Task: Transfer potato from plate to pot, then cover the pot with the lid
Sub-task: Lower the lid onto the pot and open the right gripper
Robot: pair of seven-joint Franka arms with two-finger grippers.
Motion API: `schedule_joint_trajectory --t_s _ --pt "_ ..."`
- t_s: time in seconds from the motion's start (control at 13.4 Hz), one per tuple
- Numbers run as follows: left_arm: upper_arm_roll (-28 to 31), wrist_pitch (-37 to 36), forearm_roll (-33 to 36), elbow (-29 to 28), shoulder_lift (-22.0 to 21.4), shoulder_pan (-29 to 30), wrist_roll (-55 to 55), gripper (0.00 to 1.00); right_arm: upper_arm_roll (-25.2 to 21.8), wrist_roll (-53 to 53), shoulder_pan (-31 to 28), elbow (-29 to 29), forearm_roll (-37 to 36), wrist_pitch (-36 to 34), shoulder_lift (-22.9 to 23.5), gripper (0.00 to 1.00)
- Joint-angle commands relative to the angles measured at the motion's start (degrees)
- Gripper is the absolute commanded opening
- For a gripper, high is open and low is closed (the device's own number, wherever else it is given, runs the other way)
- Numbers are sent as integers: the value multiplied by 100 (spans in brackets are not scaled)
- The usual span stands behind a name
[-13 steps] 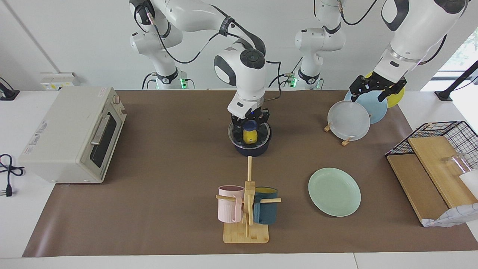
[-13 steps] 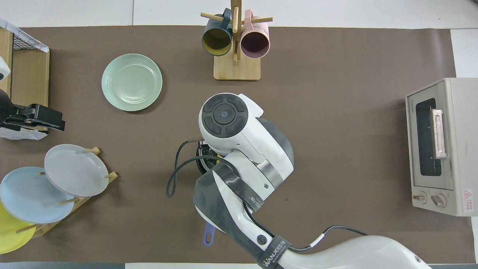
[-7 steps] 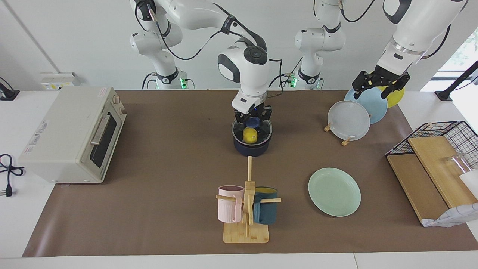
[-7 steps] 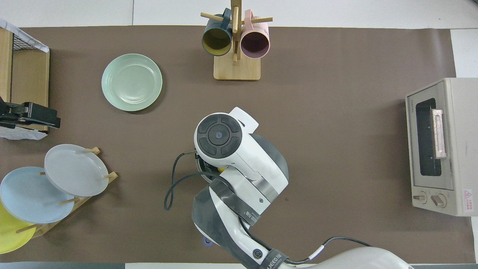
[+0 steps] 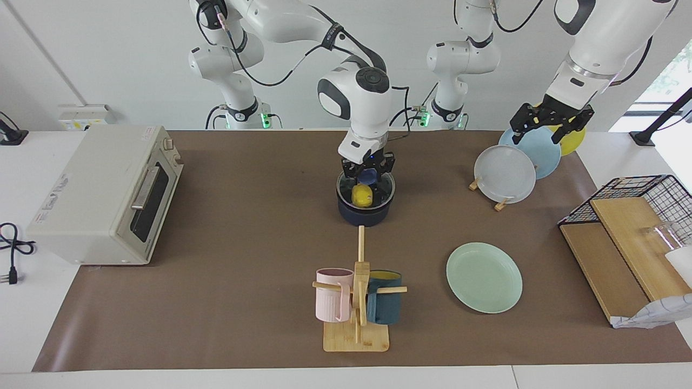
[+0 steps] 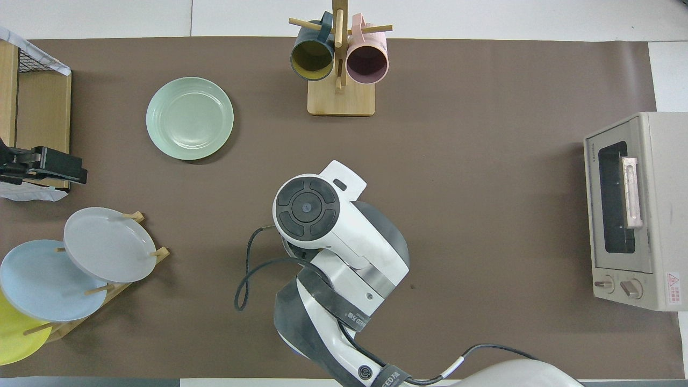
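The dark blue pot (image 5: 365,215) stands mid-table, toward the robots. The yellow potato (image 5: 361,195) lies inside it and shows through the clear glass lid (image 5: 385,190), which lies across the pot's mouth. My right gripper (image 5: 367,174) hangs straight over the pot, shut on the lid's blue knob (image 5: 368,176). In the overhead view the right arm hides the pot, lid and potato. The mint-green plate (image 5: 484,276) (image 6: 190,118) lies bare, farther from the robots, toward the left arm's end. My left gripper (image 5: 538,132) (image 6: 59,167) hangs open over the rack of upright plates, holding nothing.
A rack of white, light blue and yellow upright plates (image 5: 505,173) stands at the left arm's end. A wire basket with wooden boards (image 5: 632,237) sits beside it. A mug tree (image 5: 358,302) stands farther out than the pot. A toaster oven (image 5: 102,194) is at the right arm's end.
The right gripper has shifted toward the robots with the lid, bringing it level across the pot's mouth. The left gripper has risen a little over the plate rack.
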Motion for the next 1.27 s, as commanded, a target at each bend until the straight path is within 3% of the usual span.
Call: schedule_joint_trajectory --t_s 0.0,1.2 --pt "-11 110 71 -157 -105 6 -31 100 22 133 75 -173 -271 135 -102 0" --pt "-20 153 71 -157 -105 -55 -48 100 14 221 85 -243 -764 513 -49 0"
